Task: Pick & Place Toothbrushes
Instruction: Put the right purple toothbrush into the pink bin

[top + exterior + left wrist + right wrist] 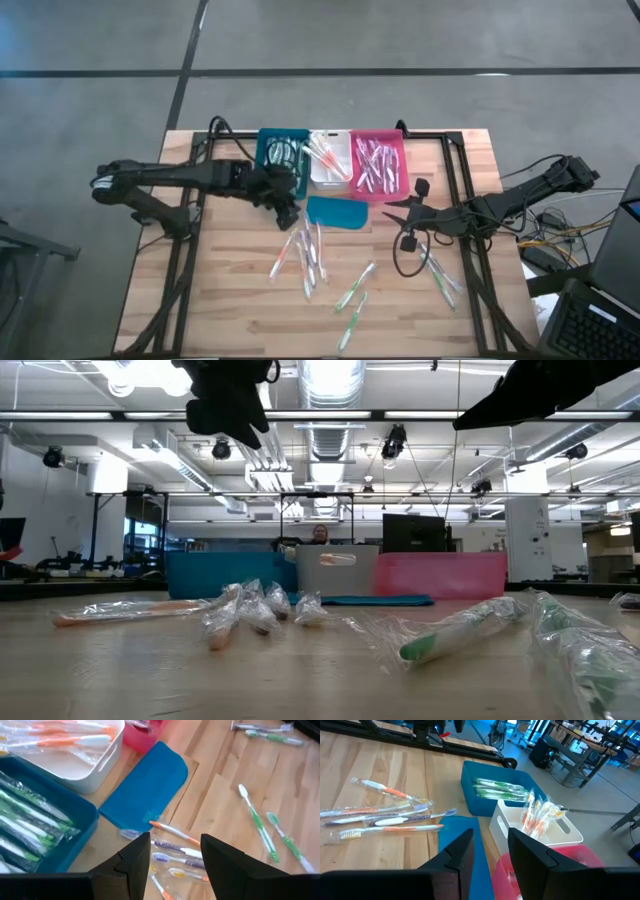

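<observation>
Wooden desk [220,300] carries three bins in a row at its far edge: a teal bin [283,152] with green brushes, a white bin [330,165] with orange ones, a pink bin [380,168]. Just in front lies a flat teal lid [336,212]. Loose toothbrushes [305,258] are scattered across the middle and right of the desk. The left end effector [288,213] hovers beside the teal bin, fingers spread and empty. The right end effector [392,206] hangs near the pink bin, fingers parted, grasping nothing.
</observation>
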Tool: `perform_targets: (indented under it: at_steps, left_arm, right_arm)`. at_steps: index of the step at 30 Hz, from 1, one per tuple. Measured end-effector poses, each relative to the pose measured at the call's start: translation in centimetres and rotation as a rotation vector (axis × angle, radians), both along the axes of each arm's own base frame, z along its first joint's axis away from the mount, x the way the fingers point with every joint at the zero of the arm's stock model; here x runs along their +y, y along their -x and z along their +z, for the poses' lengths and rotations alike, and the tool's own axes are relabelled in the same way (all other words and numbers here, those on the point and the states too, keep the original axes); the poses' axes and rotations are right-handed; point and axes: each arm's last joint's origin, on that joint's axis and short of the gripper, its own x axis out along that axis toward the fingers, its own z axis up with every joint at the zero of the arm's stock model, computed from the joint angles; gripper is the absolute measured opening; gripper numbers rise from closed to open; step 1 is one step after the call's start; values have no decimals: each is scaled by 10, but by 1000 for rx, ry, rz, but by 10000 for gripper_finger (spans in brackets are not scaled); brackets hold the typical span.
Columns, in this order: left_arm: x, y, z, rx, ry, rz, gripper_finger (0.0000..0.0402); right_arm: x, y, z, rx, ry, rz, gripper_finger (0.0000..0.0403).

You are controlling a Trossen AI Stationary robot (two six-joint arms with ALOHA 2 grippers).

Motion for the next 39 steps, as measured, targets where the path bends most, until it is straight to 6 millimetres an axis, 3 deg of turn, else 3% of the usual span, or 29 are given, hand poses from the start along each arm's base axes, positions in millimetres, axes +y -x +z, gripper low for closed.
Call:
perform_targets:
  at_steps: [11,28,32,39]
  left_arm:
    - [-28,-3,-27,-19,-12,-40,179]
    - [-30,-5,-83,-128,-33,-75,179]
    - [-30,-4,-94,-166,-60,-99,179]
    - [-30,-1,-111,-253,-66,-100,179]
  right_arm:
    - [0,0,0,2,5,2,142]
    - [-2,5,-8,44,-93,-50,175]
    - [-3,9,-15,87,-184,-102,178]
    - [-2,18,-28,179,-504,-164,160]
